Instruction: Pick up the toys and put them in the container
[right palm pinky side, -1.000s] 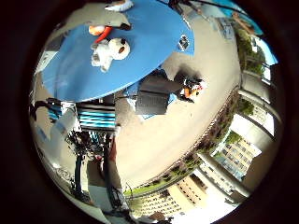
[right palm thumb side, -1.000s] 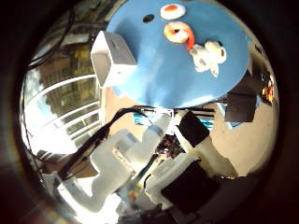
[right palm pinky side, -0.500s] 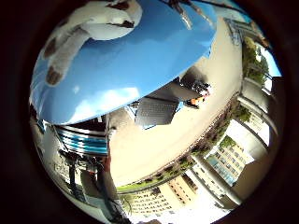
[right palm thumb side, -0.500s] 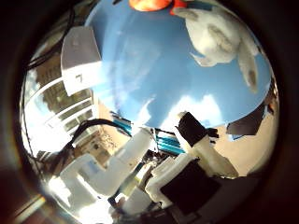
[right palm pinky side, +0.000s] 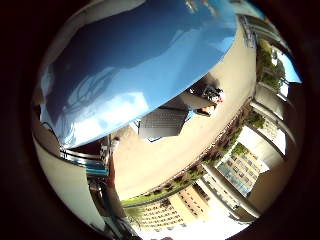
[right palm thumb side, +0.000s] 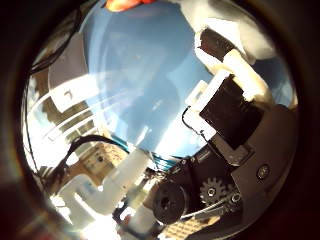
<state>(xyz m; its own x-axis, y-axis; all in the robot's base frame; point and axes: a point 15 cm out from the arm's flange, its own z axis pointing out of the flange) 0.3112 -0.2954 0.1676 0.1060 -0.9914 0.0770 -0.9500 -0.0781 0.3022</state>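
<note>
- The hand (right palm thumb side: 227, 115) is close over the blue bench (right palm pinky side: 135, 65), its white and black fingers (right palm thumb side: 235, 60) curling in over a pale plush toy (right palm thumb side: 240, 25) at the view's edge; whether they pinch it, I cannot tell.
- An orange toy (right palm thumb side: 122, 4) lies on the bench just beyond.
- A white container (right palm thumb side: 67, 80) stands on the bench further off.
- Past the bench edge, paved ground and buildings (right palm pinky side: 240, 170) show.

1. The blue table (right palm pinky side: 150, 70) fills the upper half of the little finger side view, very close to the palm.
2. In the thumb side view, the hand (right palm thumb side: 235, 120) crosses the right side.
3. A white container (right palm thumb side: 67, 80) stands at left; an orange toy (right palm thumb side: 125, 4) sits at the top edge.
</note>
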